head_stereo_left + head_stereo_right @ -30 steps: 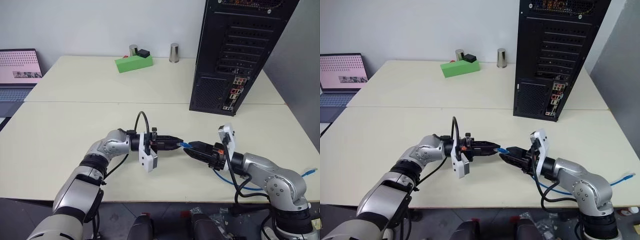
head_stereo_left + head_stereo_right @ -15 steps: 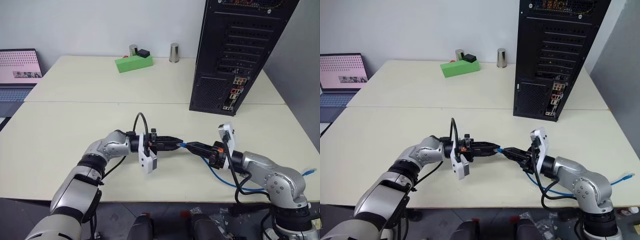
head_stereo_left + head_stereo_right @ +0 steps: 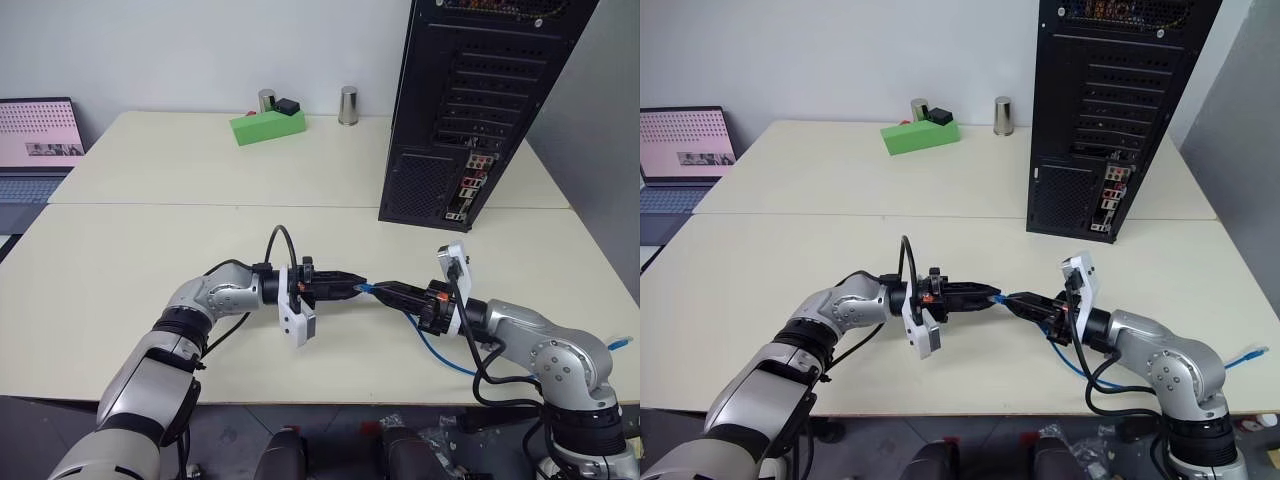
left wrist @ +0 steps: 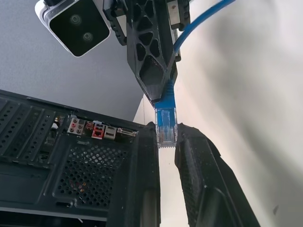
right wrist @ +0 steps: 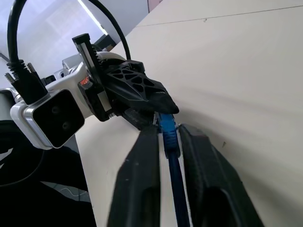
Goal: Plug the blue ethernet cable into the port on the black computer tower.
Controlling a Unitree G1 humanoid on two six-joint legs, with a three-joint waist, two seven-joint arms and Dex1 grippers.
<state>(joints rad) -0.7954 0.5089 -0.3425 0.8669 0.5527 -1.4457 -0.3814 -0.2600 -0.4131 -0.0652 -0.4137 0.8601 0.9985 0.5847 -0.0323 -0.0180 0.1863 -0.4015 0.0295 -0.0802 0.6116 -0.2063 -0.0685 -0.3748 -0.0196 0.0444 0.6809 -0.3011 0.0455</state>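
- The left gripper is clamped on the clear plug of the blue ethernet cable, above the table.
- The plug lies level, its long axis across the robot, tip toward its left.
- The right gripper has its 2 fingers straddling the cord (contact unclear).
- The black computer tower stands well beyond, port facing the robot.

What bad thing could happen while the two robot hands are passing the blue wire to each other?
1. The left gripper pinches only the small clear plug of the blue ethernet cable, so the plug might slip or twist when the right gripper lets go.
2. The loose cord loops under the right arm and could snag or tug back.
3. The port on the black computer tower sits far off, so a crooked plug may miss it.
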